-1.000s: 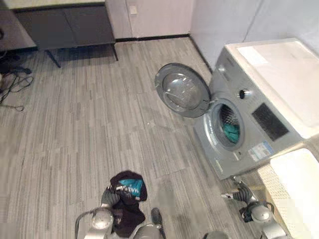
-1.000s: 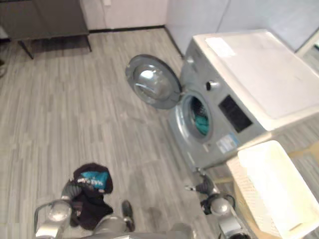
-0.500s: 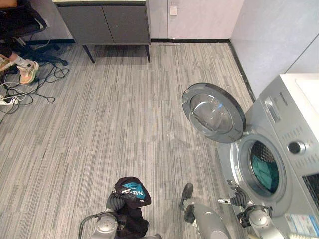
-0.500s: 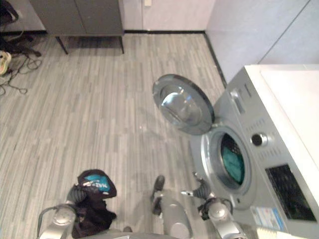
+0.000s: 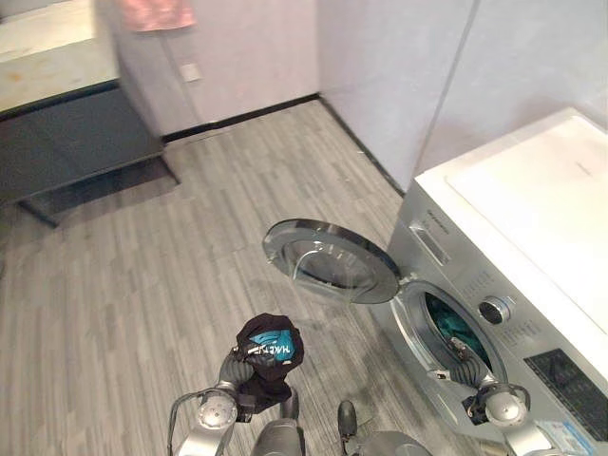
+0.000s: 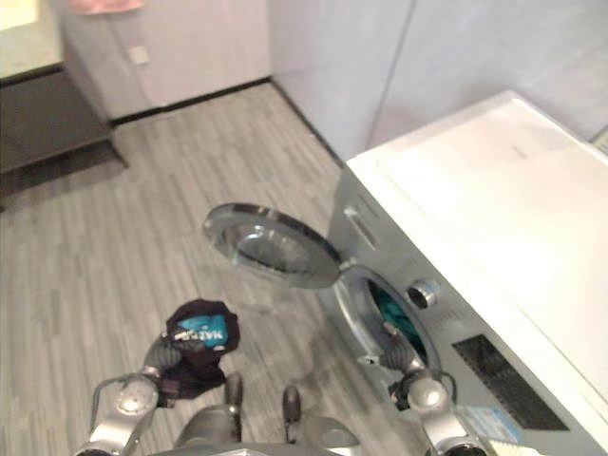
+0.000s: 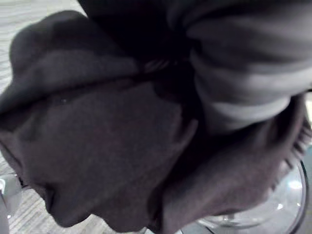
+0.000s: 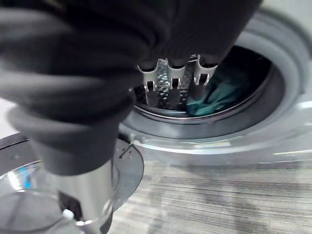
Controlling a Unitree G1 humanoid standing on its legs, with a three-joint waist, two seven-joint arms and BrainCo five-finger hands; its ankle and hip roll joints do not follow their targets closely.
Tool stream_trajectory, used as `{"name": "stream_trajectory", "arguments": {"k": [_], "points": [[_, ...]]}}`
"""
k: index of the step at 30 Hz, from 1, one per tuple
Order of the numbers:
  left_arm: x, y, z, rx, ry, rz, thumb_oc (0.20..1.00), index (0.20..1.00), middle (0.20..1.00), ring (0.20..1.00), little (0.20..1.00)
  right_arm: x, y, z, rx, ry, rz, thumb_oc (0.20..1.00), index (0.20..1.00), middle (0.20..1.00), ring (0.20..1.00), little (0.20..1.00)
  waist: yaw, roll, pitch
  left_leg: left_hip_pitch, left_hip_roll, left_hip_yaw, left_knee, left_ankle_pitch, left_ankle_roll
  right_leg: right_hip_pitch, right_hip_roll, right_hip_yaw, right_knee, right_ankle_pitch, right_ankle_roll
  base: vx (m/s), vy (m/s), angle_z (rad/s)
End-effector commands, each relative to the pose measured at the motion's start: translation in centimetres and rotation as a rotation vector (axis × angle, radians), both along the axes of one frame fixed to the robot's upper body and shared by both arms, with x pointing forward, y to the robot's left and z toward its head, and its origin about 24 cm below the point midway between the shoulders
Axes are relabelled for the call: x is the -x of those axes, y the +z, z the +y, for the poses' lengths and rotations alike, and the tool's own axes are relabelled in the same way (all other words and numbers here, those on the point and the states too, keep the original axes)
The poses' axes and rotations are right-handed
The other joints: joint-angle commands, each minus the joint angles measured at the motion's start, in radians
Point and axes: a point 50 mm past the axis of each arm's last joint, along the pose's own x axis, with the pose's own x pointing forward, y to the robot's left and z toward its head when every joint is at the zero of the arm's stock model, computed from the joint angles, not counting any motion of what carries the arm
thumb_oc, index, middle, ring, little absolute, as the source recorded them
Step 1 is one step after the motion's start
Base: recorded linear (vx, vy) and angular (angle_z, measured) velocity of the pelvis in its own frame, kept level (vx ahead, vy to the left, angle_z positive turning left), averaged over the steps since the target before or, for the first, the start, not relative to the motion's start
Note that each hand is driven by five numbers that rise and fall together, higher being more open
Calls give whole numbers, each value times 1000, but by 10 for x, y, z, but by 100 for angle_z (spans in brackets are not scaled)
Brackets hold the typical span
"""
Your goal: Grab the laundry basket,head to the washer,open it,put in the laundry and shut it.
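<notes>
While the left hand (image 5: 235,369) keeps its fingers curled round a bundle of dark laundry (image 5: 269,350) with a teal patch, held above the floor (image 5: 142,275) and well apart from the washer (image 5: 503,285), the risk is a drop: loose folds hang below the grip and could slip free on the way across. A second risk, as I judge it, is the door (image 5: 331,259), which stands swung wide between the bundle and the drum (image 5: 454,328); the arm could clip its rim on the approach. Drum contents: a teal cloth (image 8: 222,90) already lies inside, behind the opening. Right hand (image 8: 175,73) sits just at the drum mouth, fingers fairly straight, holding nothing; it may block the opening when the bundle arrives. Door not yet shut.
</notes>
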Motion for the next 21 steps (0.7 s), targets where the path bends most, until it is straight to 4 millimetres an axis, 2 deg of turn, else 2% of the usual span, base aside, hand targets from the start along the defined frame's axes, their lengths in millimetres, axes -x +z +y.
{"name": "stream_trajectory", "arguments": {"k": [1,3,5,8,10,11,12,15,16,17,19,21], "points": [[-10,12,-3,-11,-34,-89,200,200,200,200,200,-15,13,-1,53,51,-80,1000,1000,1000,1000,1000,30,2,18,28,-54,-37,63,-26,8,-55,-31,-40,111,-134,162,106,95,-156],[-8,8,-5,-8,-43,-68,200,200,200,200,200,-14,11,0,62,67,-69,1000,1000,1000,1000,1000,17,12,4,70,-37,-21,10,-32,18,-60,-18,4,117,-136,165,84,110,-164],[-9,9,-5,-13,-58,-69,200,200,200,200,200,-15,10,2,60,77,-66,1000,1000,1000,1000,1000,10,11,-3,93,-24,26,-6,-32,31,-79,-19,46,130,-127,175,34,130,-108],[-11,14,1,-45,-68,-86,200,200,200,200,200,-18,11,9,41,95,-71,1000,1000,1000,1000,1000,-2,5,0,114,-2,128,-19,-48,48,-112,-15,98,151,-117,198,-25,96,-128],[-17,19,7,-65,-61,-110,200,200,200,200,200,-21,11,12,35,101,-75,1000,1000,1000,1000,1000,-1,2,2,122,14,195,-30,-54,51,-152,-19,97,169,-102,211,-60,30,-113],[-19,22,9,-67,-54,-122,200,200,200,200,200,-22,12,14,30,101,-78,1000,1000,1000,1000,1000,2,4,5,129,24,221,-33,-62,53,-162,-32,62,175,-104,213,-71,-41,-174],[-22,26,11,-69,-47,-142,200,200,200,200,200,-26,13,17,19,103,-92,1000,1000,1000,1000,1000,12,6,4,134,39,254,-40,-62,51,-175,-59,-17,173,-103,213,-37,-85,-146],[-25,30,15,-74,-35,-160,200,200,200,200,200,-30,16,23,-4,106,-113,1000,1000,1000,1000,1000,34,25,0,169,92,342,-47,-64,38,-183,-160,-324,204,-138,195,34,-135,-128],[-25,30,16,-70,-22,-164,200,200,200,200,200,-32,16,26,-14,110,-119,1000,1000,1000,1000,1000,43,32,-5,198,110,370,-53,-86,25,-159,-189,-412,204,-164,203,97,-173,-139],[-24,30,16,-66,-13,-167,200,200,200,200,200,-31,16,26,-17,107,-121,1000,1000,1000,1000,1000,43,31,-13,207,116,401,-49,-88,20,-136,-202,-454,177,-164,206,98,-130,-128],[-23,29,16,-60,-7,-164,200,200,200,200,200,-31,15,26,-18,106,-113,1000,1000,1000,1000,1000,37,31,-15,219,121,422,-42,-91,15,-133,-207,-453,166,-152,206,74,-132,-106],[-21,27,15,-51,5,-158,200,200,200,200,200,-29,15,21,-4,97,-112,1000,1000,1000,1000,1000,34,35,-16,214,131,437,12,-105,9,-123,-207,-424,145,-141,214,116,-190,-42]]}}
